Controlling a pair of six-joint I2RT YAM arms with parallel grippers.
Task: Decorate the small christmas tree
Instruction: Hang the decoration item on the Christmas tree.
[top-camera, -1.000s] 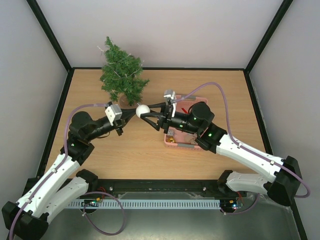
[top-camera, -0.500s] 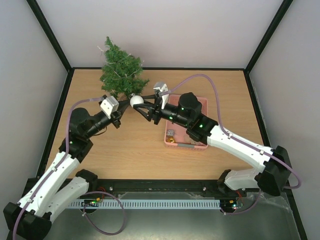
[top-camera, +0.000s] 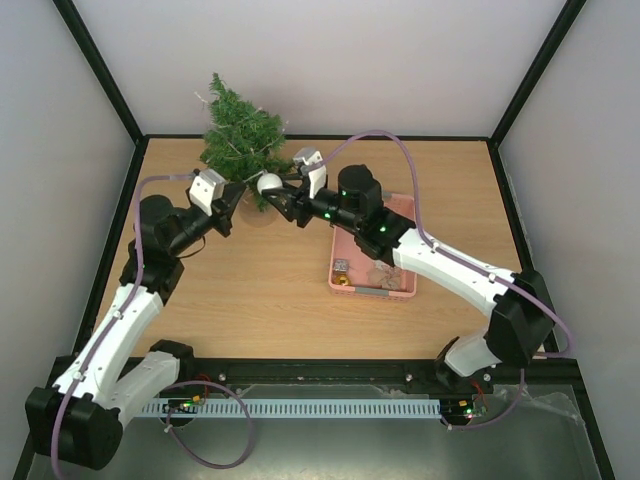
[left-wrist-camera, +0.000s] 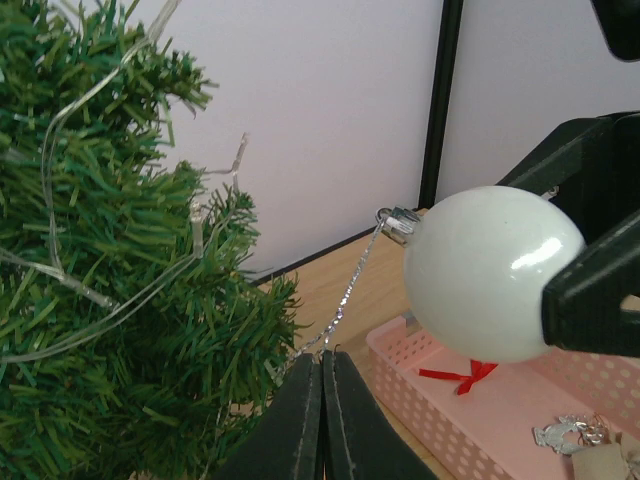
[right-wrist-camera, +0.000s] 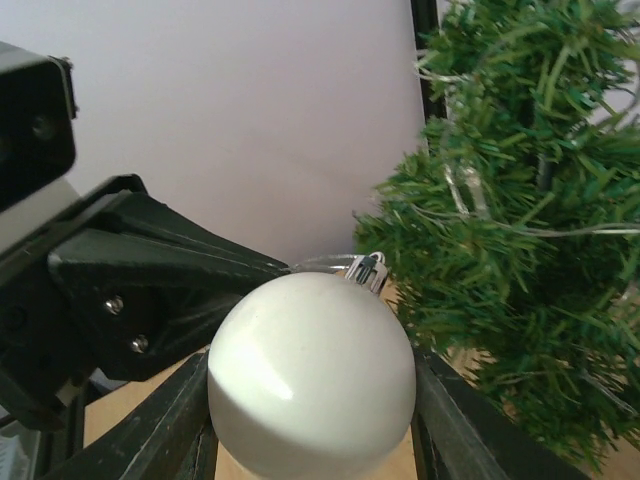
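The small christmas tree (top-camera: 240, 140) stands at the back left of the table; it fills the left of the left wrist view (left-wrist-camera: 110, 300) and the right of the right wrist view (right-wrist-camera: 530, 260). My right gripper (top-camera: 270, 190) is shut on a white ball ornament (top-camera: 268, 183), seen large between its fingers (right-wrist-camera: 312, 390) and held just right of the tree's lower branches. My left gripper (top-camera: 243, 190) is shut on the ornament's thin silver hanging string (left-wrist-camera: 345, 295), which runs up to the ball's cap (left-wrist-camera: 398, 224). The two grippers meet beside the tree.
A pink plastic basket (top-camera: 405, 285) lies right of centre with a red bow (left-wrist-camera: 460, 378) and silver bits in it. Black frame posts and grey walls stand close behind the tree.
Both grippers have moved back and left together with the ball, from the middle of the table to the tree's lower right branches.
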